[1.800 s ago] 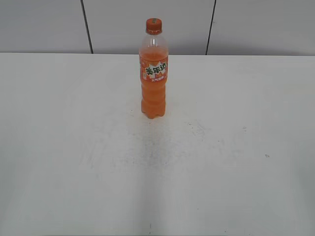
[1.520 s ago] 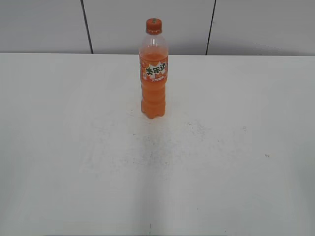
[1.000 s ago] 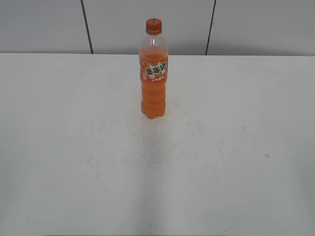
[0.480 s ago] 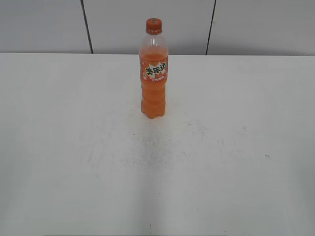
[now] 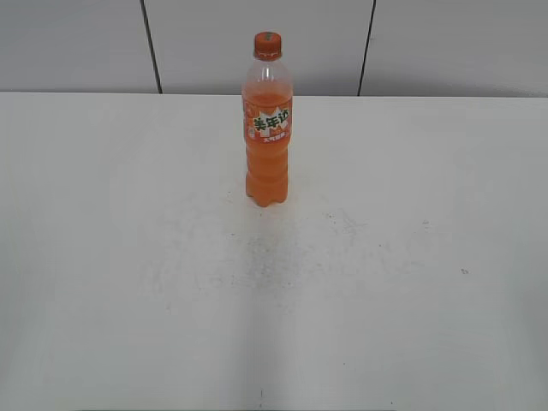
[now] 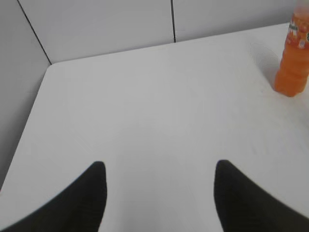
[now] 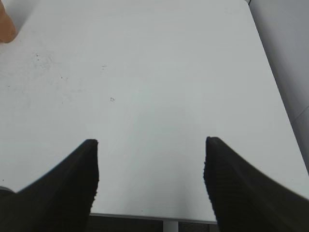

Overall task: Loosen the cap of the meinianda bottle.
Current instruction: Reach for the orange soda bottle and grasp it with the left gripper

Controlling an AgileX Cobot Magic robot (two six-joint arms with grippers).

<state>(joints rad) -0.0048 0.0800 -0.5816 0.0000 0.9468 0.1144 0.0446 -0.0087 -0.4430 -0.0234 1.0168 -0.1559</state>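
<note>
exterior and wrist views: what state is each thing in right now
tall clear plastic meinianda bottle of orange soda: upright on the table, nothing holding it
small round orange ribbed cap: on the bottle neck; tightness cannot be told
left gripper: open, empty, above the table
right gripper: open, empty, above the table
white table: bare, scuffed with dark specks

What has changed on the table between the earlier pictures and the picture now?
Nothing has visibly changed. The bottle stands upright at the same spot on the table, with the cap on it. No arm has come into the exterior view, and nothing was taken hold of or let go.
</note>
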